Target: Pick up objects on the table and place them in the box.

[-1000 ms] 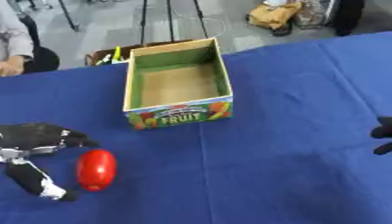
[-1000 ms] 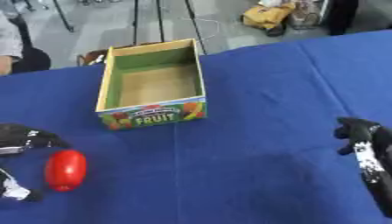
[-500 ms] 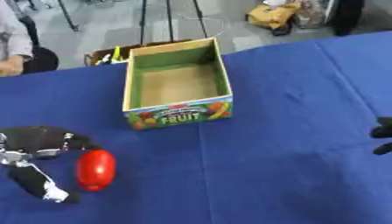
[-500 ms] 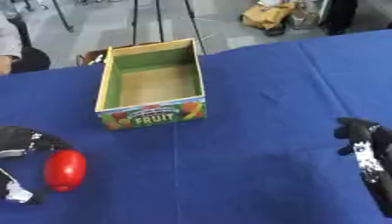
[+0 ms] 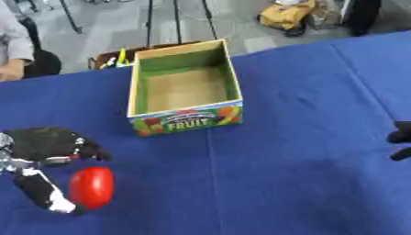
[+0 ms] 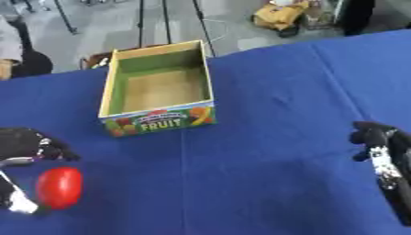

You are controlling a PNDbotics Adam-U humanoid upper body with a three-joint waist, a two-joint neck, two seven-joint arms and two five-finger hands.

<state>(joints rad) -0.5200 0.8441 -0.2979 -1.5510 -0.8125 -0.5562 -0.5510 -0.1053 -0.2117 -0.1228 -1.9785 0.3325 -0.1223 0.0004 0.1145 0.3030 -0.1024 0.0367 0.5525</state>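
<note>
A red oval object (image 5: 91, 187) lies on the blue table near the left front. My left hand (image 5: 41, 151) hangs just left of and above it, fingers spread round it, the thumb (image 5: 44, 197) down its left side, not closed on it. The open cardboard box (image 5: 186, 93) with green inner walls and a "FRUIT" label stands at the middle back and holds nothing. My right hand (image 6: 383, 156) rests at the right edge, fingers curled, holding nothing.
The blue cloth (image 5: 289, 151) covers the whole table. A person sits beyond the far left edge (image 5: 16, 50). Stands and a yellow bag (image 5: 293, 13) are on the floor behind the table.
My left hand has moved slightly closer to the red object. The red object has shifted slightly left and toward the front; the right hand stays where it was.
</note>
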